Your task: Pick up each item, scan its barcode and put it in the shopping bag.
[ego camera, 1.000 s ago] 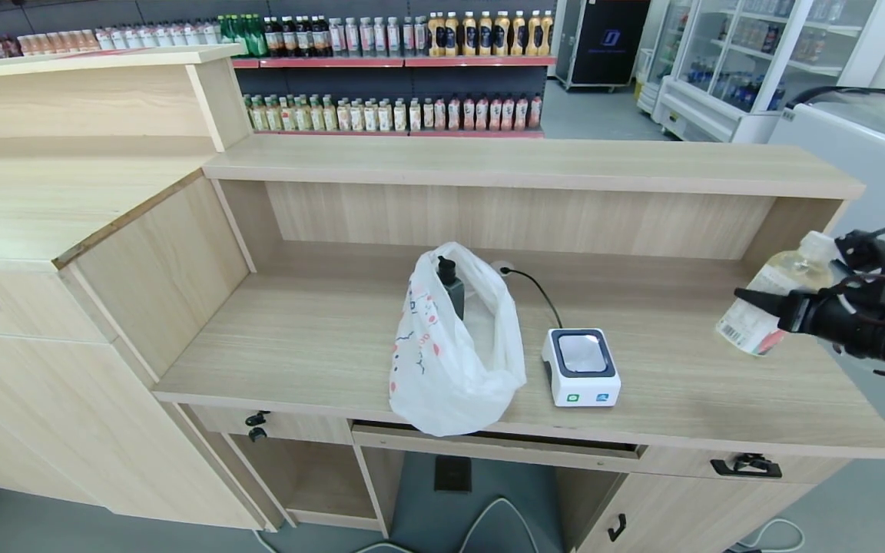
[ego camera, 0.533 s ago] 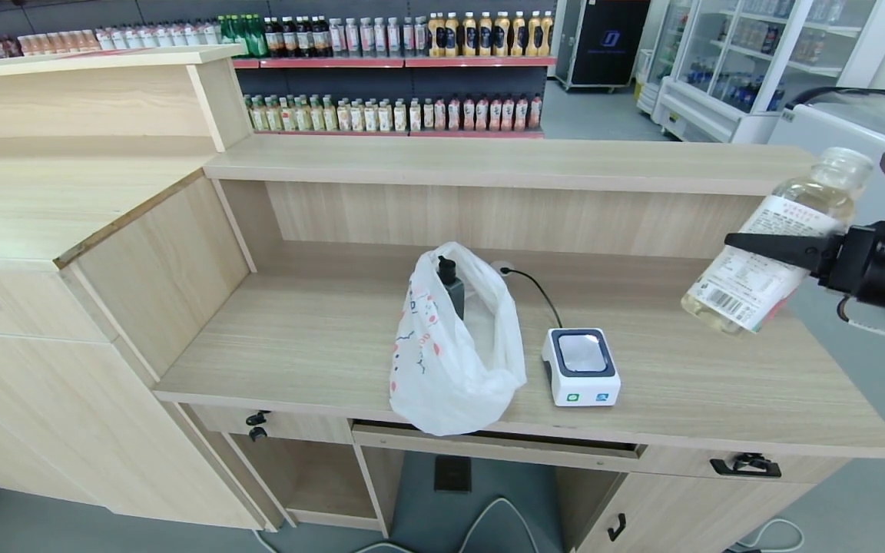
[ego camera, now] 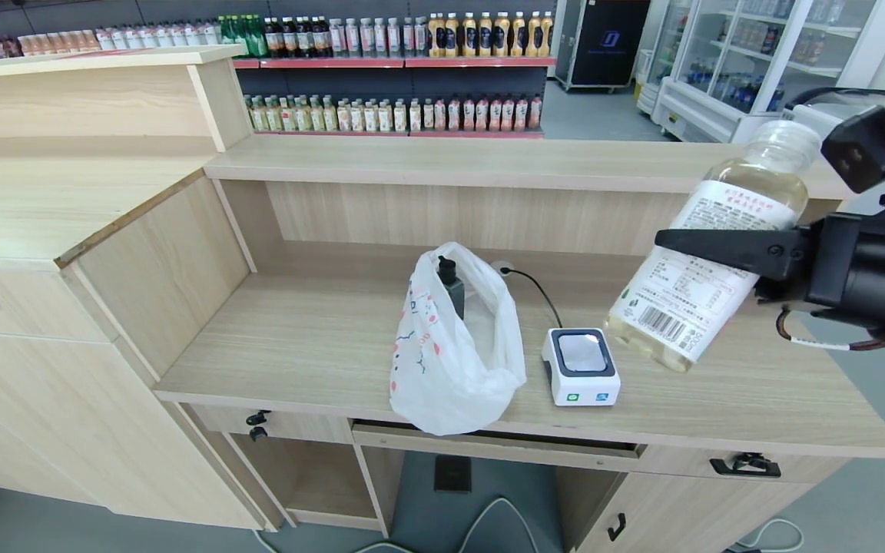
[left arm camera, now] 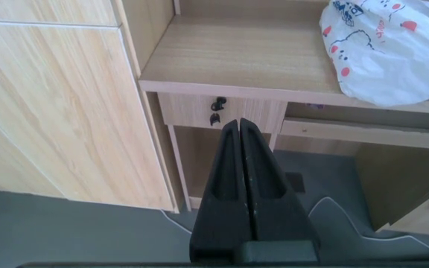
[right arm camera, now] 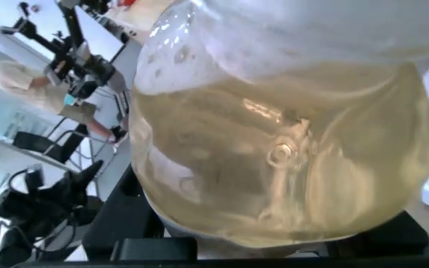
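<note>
Closest in, the left end effector point(left arm camera: 240, 125) hangs low in front of the desk point(ego camera: 319, 338), below its front edge, fingers pressed flat together with nothing between them.

Up on the desk, near the front edge, the white shopping bag point(ego camera: 454, 346) stands open and slumped, a dark pump-topped item point(ego camera: 452, 288) already poking out of it. Just beside it, toward the robot's right, sits the scanner point(ego camera: 581, 365), window facing up, its cable point(ego camera: 538, 292) trailing to the back of the desk.

Now the action: the right end effector point(ego camera: 707, 257) is clamped across the middle of the bottle point(ego camera: 688, 292), a clear one with pale liquid. It rides in the air, tilted, cap high and base low, above and to the right of the scanner, not yet over the window. The barcode point(ego camera: 661, 324) sits near the base and faces up toward the head camera.

So this reads as the scan step, item lifted, scan not yet made. The next move likely calls for bringing the base across over the window and rolling the wrist so the barcode faces the glass. Only then across to the bag's mouth.

Far back, shelves of drinks point(ego camera: 396, 114).
</note>
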Controlling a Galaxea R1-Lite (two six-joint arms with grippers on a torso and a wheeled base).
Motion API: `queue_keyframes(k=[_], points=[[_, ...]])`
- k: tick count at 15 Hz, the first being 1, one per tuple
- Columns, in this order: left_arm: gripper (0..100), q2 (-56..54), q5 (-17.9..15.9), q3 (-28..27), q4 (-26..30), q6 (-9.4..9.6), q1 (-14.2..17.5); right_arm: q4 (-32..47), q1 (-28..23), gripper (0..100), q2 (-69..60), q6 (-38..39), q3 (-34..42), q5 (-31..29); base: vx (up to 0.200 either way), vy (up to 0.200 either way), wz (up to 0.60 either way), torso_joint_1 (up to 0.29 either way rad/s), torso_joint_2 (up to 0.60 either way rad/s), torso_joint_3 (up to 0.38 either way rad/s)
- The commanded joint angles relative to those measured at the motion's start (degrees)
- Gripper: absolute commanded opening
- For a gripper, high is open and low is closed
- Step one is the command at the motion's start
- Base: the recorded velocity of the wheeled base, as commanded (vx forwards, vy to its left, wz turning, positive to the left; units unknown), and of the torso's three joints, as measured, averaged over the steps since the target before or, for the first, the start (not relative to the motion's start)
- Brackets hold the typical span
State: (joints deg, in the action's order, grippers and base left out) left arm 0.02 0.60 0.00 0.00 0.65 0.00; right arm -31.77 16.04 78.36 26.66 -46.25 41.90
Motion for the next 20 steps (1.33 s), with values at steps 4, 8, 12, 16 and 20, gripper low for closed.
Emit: queue_keyframes(k=[4,8,12,16,20], points=[[0,0.0,0.0,0.0,0.0,-0.03,0.0,2.0,8.8,0,-4.8,2.0,-0.7,0.0,0.0,0.0,0.0,0.0,0.0,0.0],[0,0.0,0.0,0.0,0.0,0.06,0.0,7.7,11.7,0,-9.5,2.3,-0.2,-0.1,0.0,0.0,0.0,0.0,0.0,0.0],[0,0.0,0.0,0.0,0.0,-0.03,0.0,8.7,12.8,0,-10.8,5.6,-2.3,-0.3,0.0,0.0,0.0,0.0,0.0,0.0],[0,0.0,0.0,0.0,0.0,-0.03,0.0,8.8,13.8,0,-11.2,8.0,-2.2,-0.6,0.0,0.0,0.0,0.0,0.0,0.0],[0,0.0,0.0,0.0,0.0,-0.03,0.0,10.1,15.0,0,-10.1,7.9,-1.9,-4.4,0.0,0.0,0.0,0.0,0.0,0.0]])
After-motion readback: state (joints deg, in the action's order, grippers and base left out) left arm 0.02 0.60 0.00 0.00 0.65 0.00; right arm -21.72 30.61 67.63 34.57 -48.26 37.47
